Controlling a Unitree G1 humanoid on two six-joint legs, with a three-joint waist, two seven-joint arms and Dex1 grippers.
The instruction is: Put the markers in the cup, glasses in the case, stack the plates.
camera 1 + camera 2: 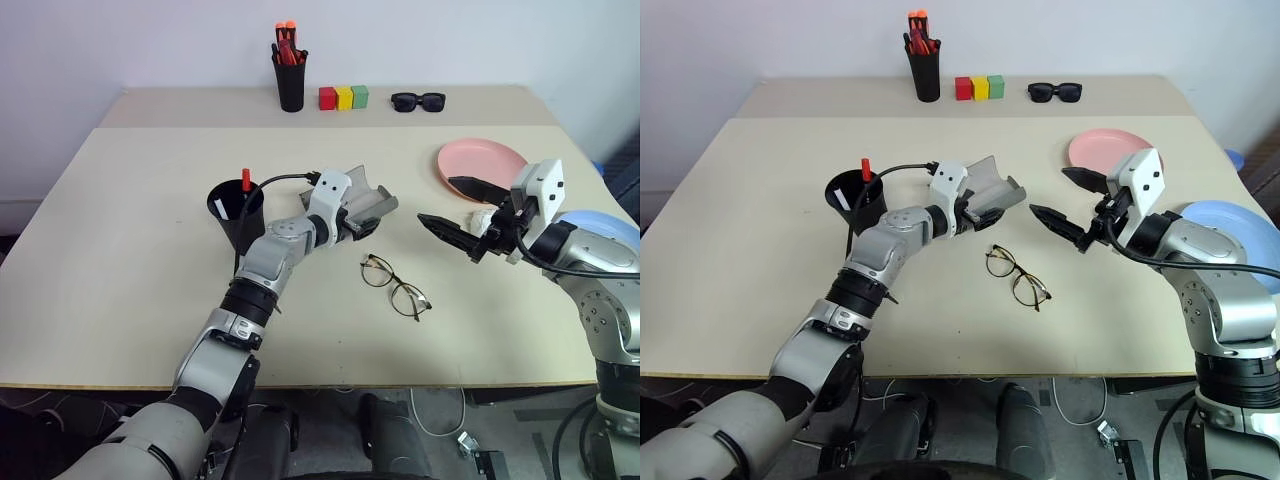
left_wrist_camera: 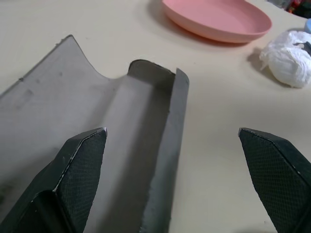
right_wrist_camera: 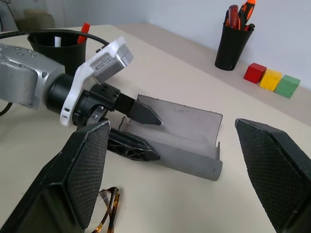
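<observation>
Markers [image 1: 244, 181] sit in the cup [image 1: 235, 212]; glasses step is in hand. Left gripper [image 3: 146, 130], jaws apart, straddles the open case [image 3: 187, 141]; right gripper [image 1: 462, 216] jaws apart too. Next: fetch the glasses [image 1: 396, 285].

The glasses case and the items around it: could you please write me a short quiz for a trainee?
1. True or false: the markers already stand in the cup.
2. Where do the glasses lie? A) inside the case B) on the table in front of the case C) on the pink plate
3. Fill in: the left hand hangs open at the open ____.

Key
1. True.
2. B. They lie on the table, apart from the case.
3. Case. One finger is over its lining, the other at its near edge.
</observation>
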